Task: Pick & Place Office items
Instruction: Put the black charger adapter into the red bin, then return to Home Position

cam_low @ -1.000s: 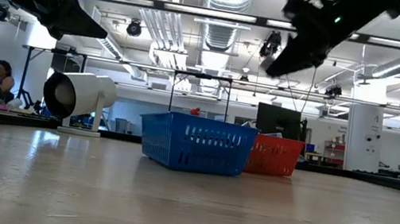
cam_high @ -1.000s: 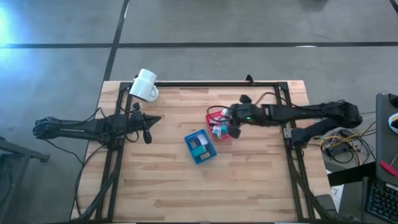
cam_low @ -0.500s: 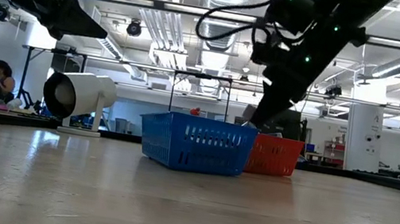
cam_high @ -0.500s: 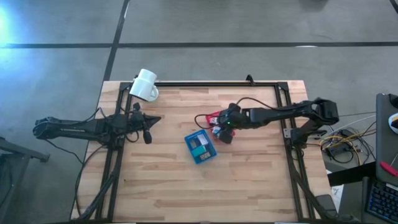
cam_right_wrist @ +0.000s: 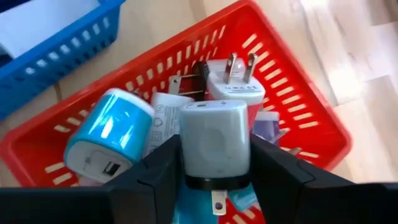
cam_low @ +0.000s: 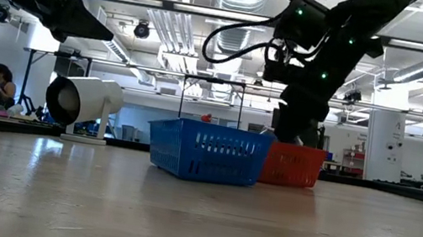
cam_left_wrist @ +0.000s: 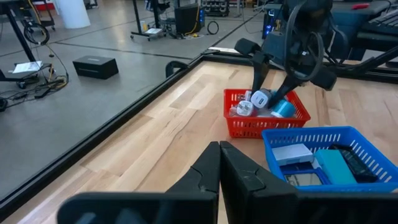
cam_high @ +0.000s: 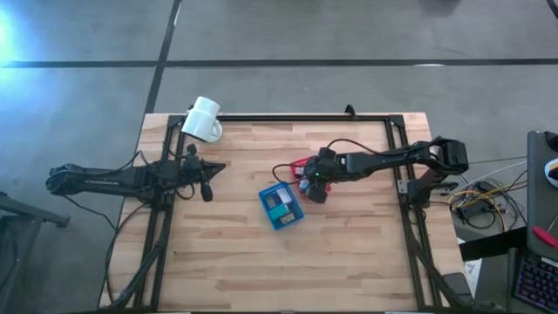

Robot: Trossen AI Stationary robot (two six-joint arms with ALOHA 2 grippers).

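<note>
Right hand (cam_right_wrist: 214, 171) has its open jaws around a white plastic charger block (cam_right_wrist: 214, 143) over the red mesh basket (cam_right_wrist: 311, 118), frame centre. Left hand (cam_left_wrist: 219, 163), pinched closed, waits at the counter's (cam_high: 349, 253) left.

The red basket (cam_high: 298, 166) of chargers (cam_right_wrist: 214, 140) sits behind-right of the blue basket (cam_high: 281, 207); the mug (cam_high: 203, 119) lies far left.

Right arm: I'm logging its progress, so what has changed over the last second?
The right gripper dropped into the red basket, where it now has its open jaws around a white charger. The left gripper, blue basket and white mug stayed put.
</note>
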